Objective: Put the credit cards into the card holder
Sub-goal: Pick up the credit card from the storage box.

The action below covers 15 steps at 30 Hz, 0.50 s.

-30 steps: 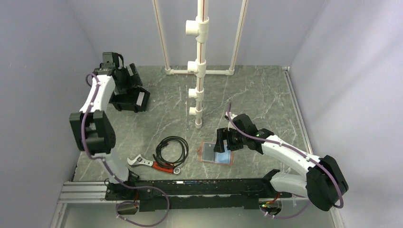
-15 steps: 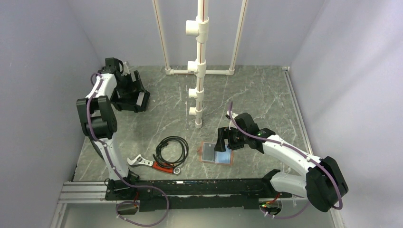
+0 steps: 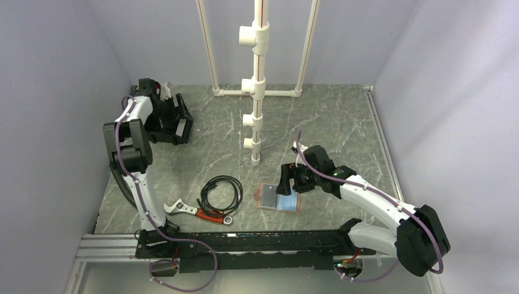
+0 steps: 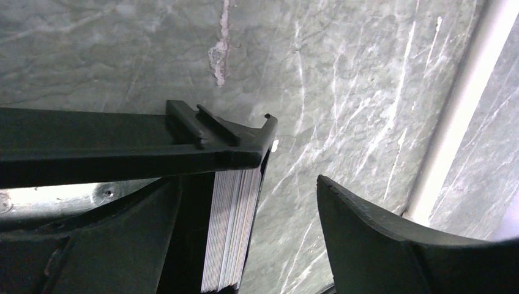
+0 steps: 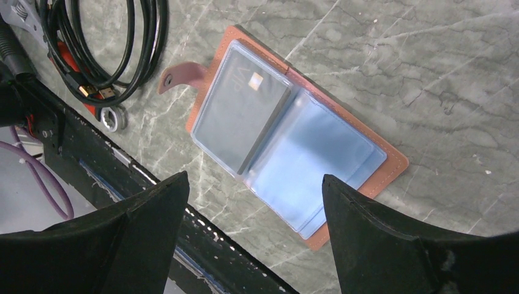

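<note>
The card holder (image 3: 280,197) lies spread open on the table, brown rim up, and it also shows in the right wrist view (image 5: 392,165). Its left half holds a grey card (image 5: 242,116) under clear plastic; its right half (image 5: 312,162) is light blue. My right gripper (image 3: 289,182) (image 5: 254,177) hovers open just above it, holding nothing. A stack of credit cards (image 4: 232,233) stands edge-on inside the black bin (image 3: 177,125) (image 4: 122,153) at the far left. My left gripper (image 3: 166,110) (image 4: 248,184) is open at the bin, its fingers either side of the stack.
A black cable coil (image 3: 221,191) and a red-handled wrench (image 3: 211,214) lie left of the card holder. A white pipe stand (image 3: 257,92) rises at the back middle. A black rail (image 3: 245,242) runs along the near edge.
The left arm has lowered its gripper at the bin. The right arm has barely moved.
</note>
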Available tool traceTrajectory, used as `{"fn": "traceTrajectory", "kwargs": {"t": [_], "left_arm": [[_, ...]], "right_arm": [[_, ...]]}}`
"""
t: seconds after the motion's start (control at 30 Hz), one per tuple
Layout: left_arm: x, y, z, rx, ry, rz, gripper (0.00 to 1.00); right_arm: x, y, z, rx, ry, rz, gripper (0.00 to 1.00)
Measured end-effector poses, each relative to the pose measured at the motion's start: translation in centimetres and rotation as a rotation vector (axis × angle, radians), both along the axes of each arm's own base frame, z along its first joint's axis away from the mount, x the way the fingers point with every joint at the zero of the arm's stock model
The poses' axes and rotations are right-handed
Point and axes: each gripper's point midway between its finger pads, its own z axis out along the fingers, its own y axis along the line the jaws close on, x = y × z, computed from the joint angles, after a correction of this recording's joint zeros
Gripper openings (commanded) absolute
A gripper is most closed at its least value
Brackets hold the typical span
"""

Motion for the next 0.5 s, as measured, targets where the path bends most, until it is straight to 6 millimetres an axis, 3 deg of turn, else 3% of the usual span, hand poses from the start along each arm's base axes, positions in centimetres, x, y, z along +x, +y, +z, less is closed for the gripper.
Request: {"fn": "traceTrajectory", "kwargs": {"t": [0.5], "left_arm": [[-0.4,-0.4,1.0,-0.070,-0.022,0.004,0.57]], "right_arm": [[-0.1,-0.1,-0.2,-0.001,0.006,-0.004,0.82]]}}
